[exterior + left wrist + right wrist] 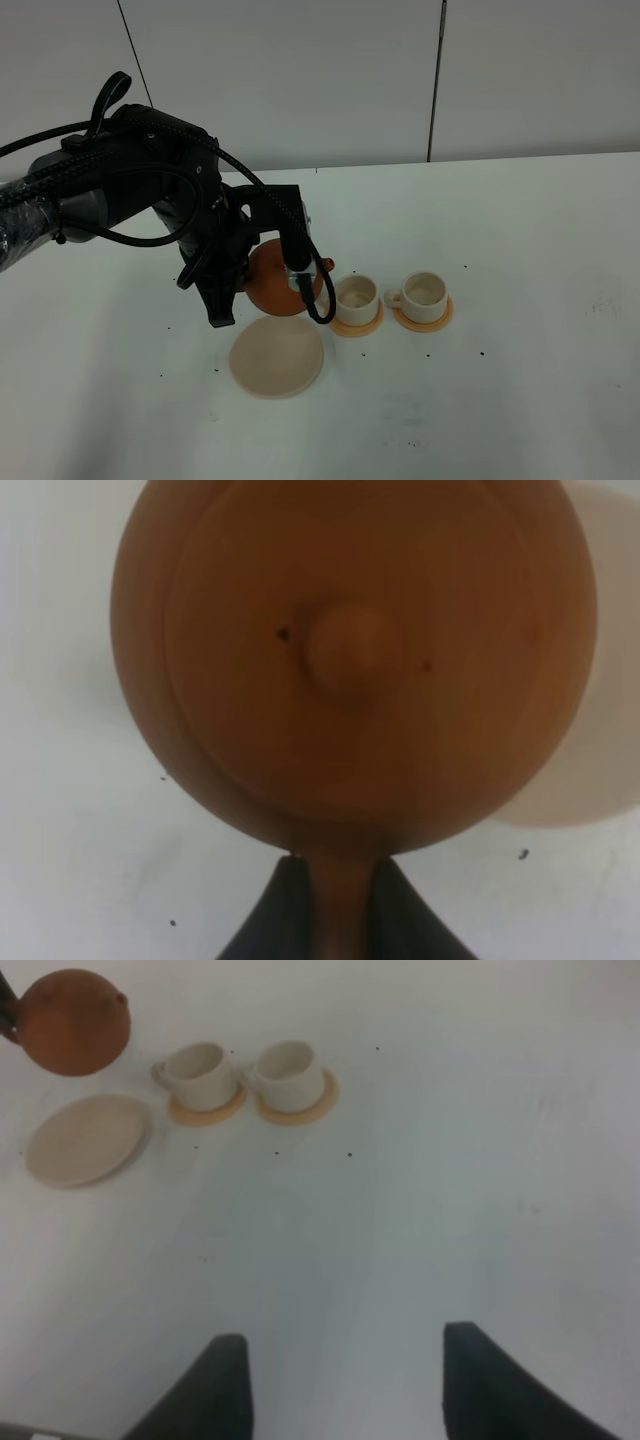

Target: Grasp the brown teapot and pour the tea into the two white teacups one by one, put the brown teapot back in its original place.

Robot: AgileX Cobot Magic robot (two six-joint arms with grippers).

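White tabletop (540, 400) carries two small cream-white teacups (356, 293) on orange coasters (372, 326) and a round pale beige trivet (276, 357); the left claw (343, 905) is clenched on the loop handle of the squat reddish-brown clay teapot (268, 285), held beside the trivet, spout toward the nearer cup. Advised: bring the spout over that cup and tilt slowly. Right claw (345, 1385) hangs released, well apart; the tea level cannot be seen.

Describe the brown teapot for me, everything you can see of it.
The brown teapot is round and squat, matte reddish-brown like clay, with a knobbed lid in place and a short spout aimed toward the nearer teacup. The left gripper is shut on its handle. It is off the pale trivet, apparently lifted clear of the table; nothing else touches it.
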